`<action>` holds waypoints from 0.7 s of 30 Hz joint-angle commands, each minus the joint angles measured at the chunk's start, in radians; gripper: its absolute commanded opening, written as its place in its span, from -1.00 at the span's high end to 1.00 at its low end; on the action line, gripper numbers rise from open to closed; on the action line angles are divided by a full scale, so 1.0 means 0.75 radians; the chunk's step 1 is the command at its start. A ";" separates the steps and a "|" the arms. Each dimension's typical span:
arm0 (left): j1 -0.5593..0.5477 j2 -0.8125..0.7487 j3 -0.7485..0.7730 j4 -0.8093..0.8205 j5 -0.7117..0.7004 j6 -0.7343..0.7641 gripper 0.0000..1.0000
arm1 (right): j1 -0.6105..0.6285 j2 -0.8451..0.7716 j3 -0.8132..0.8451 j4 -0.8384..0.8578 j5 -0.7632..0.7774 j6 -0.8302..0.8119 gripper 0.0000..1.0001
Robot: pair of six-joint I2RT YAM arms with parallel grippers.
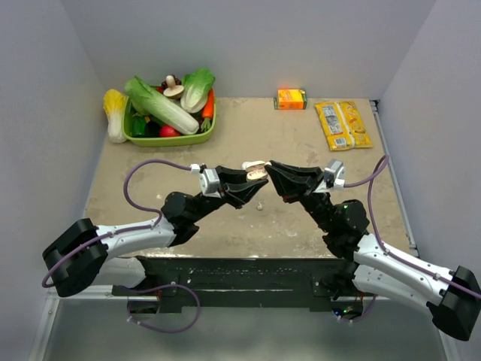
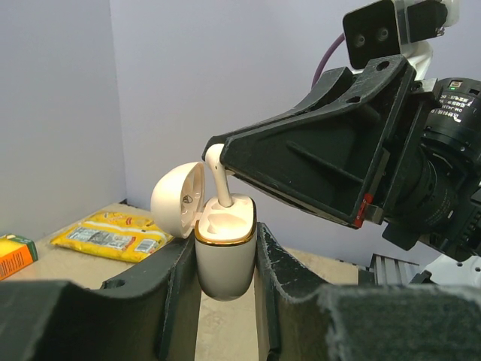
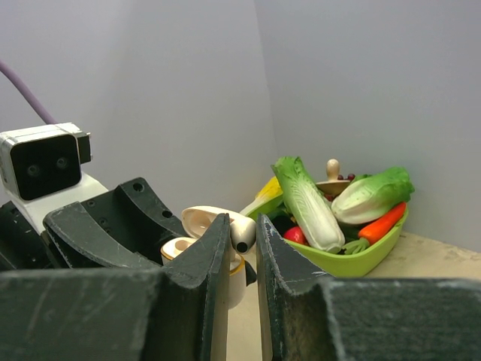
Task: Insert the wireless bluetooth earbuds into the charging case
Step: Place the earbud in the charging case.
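My left gripper (image 2: 223, 259) is shut on the white charging case (image 2: 225, 252) and holds it upright above the table, with its lid (image 2: 178, 199) hinged open to the left. My right gripper (image 3: 243, 226) is shut on a white earbud (image 3: 243, 235). In the left wrist view the earbud (image 2: 218, 177) stands with its stem down in the case's far slot; the slot beside it looks empty. In the top view the two grippers (image 1: 252, 183) (image 1: 272, 174) meet tip to tip over the table's middle. A tiny pale piece (image 1: 260, 204) lies on the table below them.
A green basket (image 1: 169, 141) of toy vegetables sits at the back left, with a yellow-white cabbage (image 1: 114, 113) beside it. An orange box (image 1: 291, 98) stands at the back centre and a yellow packet (image 1: 343, 124) lies at the back right. Walls enclose the table.
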 commanded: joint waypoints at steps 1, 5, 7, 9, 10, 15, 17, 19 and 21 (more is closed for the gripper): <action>-0.004 -0.019 0.024 0.440 0.008 -0.001 1.00 | 0.003 -0.010 -0.008 0.004 0.037 -0.041 1.00; -0.004 -0.019 0.033 0.438 0.002 0.003 1.00 | 0.003 -0.004 0.029 -0.085 -0.044 -0.060 1.00; -0.004 -0.017 0.041 0.436 0.002 0.009 1.00 | 0.003 -0.002 0.041 -0.129 -0.073 -0.066 0.96; -0.004 -0.013 0.045 0.434 0.002 0.013 1.00 | 0.003 -0.004 0.049 -0.161 -0.103 -0.070 0.87; -0.004 -0.011 0.047 0.434 0.002 0.016 1.00 | 0.003 -0.008 0.052 -0.170 -0.104 -0.068 0.74; -0.004 -0.003 0.049 0.440 0.002 0.016 1.00 | 0.003 -0.028 0.070 -0.227 -0.093 -0.068 0.46; -0.004 -0.003 0.051 0.442 0.002 0.016 1.00 | 0.003 -0.034 0.072 -0.237 -0.083 -0.070 0.46; -0.006 -0.001 0.053 0.442 0.002 0.016 1.00 | 0.003 -0.037 0.074 -0.243 -0.079 -0.070 0.41; -0.004 -0.003 0.055 0.440 0.002 0.018 1.00 | 0.003 -0.039 0.072 -0.249 -0.079 -0.064 0.33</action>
